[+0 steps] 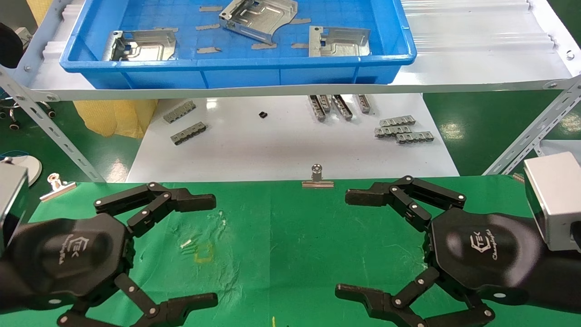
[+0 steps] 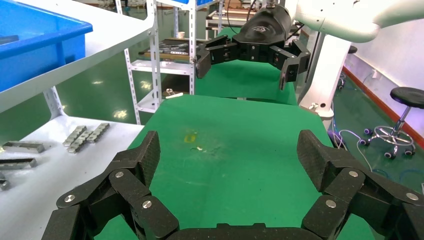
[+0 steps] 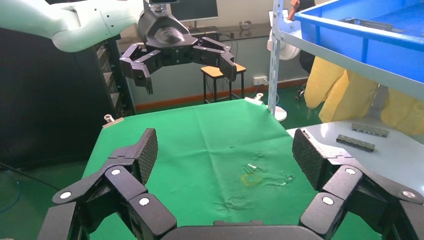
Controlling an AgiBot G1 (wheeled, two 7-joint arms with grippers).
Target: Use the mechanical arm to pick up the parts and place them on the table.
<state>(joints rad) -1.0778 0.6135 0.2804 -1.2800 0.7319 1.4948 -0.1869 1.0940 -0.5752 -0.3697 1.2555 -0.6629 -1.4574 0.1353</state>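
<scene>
— Green cloth covers the table (image 1: 290, 236), wrinkled near its middle, with a binder clip (image 1: 317, 178) on its far edge. What sits above it?

— Both grippers hover over it, facing each other. The left gripper (image 1: 213, 250) is at the near left, fingers spread wide with nothing between them. The right gripper (image 1: 342, 243) is at the near right, equally wide open and also empty.

— And the parts?

— Three silver-grey plates lie in the blue bin (image 1: 236, 72) on the white shelf (image 1: 476, 68) at the far side. One part (image 1: 141, 45) is at the bin's left, another part (image 1: 258, 17) is tilted toward the far middle, and a third part (image 1: 338, 42) rests at the right. All are well apart from both grippers.

— Anything between shelf and table?

— A white board (image 1: 281, 150) lower down, carrying small grey toothed strips (image 1: 403, 129) in groups on its left, far middle and right.
</scene>
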